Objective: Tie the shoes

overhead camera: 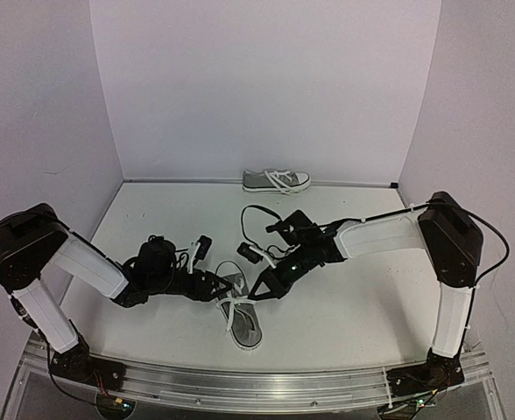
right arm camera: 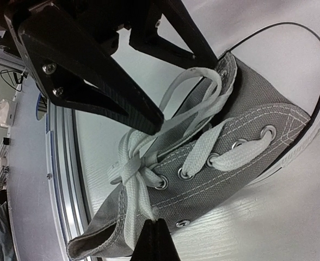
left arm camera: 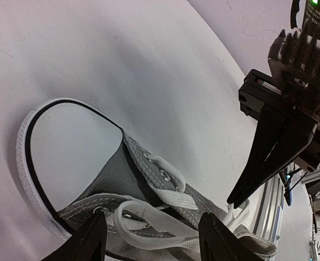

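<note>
Two grey shoes are on the white table. The near shoe lies at the front middle, between the tips of the two arms. The far shoe sits against the back wall, well apart from the first.

There are two pincers, both at the near shoe. The left pincer stands partly open, with one finger on each side of a loose white lace loop, gripping nothing. The right pincer is closed, its tips at the shoe's side beside a hanging lace. Whether it pinches that lace cannot be told.
</note>
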Robot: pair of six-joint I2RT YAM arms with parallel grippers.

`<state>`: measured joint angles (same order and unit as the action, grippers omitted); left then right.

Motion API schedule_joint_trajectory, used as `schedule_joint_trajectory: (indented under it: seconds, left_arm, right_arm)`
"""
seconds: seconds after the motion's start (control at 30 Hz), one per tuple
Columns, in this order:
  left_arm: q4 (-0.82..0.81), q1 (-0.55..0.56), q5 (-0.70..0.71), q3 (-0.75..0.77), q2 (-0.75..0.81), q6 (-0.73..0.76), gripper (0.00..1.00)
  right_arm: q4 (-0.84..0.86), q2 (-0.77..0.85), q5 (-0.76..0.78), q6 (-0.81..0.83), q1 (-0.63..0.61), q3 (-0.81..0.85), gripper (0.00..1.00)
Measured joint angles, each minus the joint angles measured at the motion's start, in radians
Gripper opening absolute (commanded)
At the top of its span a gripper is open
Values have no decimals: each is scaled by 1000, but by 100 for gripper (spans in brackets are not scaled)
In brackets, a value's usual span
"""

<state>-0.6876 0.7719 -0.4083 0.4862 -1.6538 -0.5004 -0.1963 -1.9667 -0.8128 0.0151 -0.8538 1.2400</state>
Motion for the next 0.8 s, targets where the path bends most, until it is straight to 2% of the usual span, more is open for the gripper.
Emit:
schedule_joint_trajectory:
  seconds: [0.2,0.5,0.63,0.7,0.8]
  left_arm:
    - [-93,-2,-51,19,-76,-54,54]
    - [-169,-3,-89,34,-118,-98,15]
    - [-169,-3,-87,33,-104,-94,9]
    - [-169,-3,-82,29,-86,-91,1]
    - [-167,-2,-62,24,-55,-75,0]
  right_arm:
    - [0,0,7,0,0,0,0]
    - [0,0,18,-1,0,0,0]
    - [2,1,27,-2,0,-10,0]
    - [2,3,31,-4,0,-22,0]
    - [2,9,35,-5,0,-41,0]
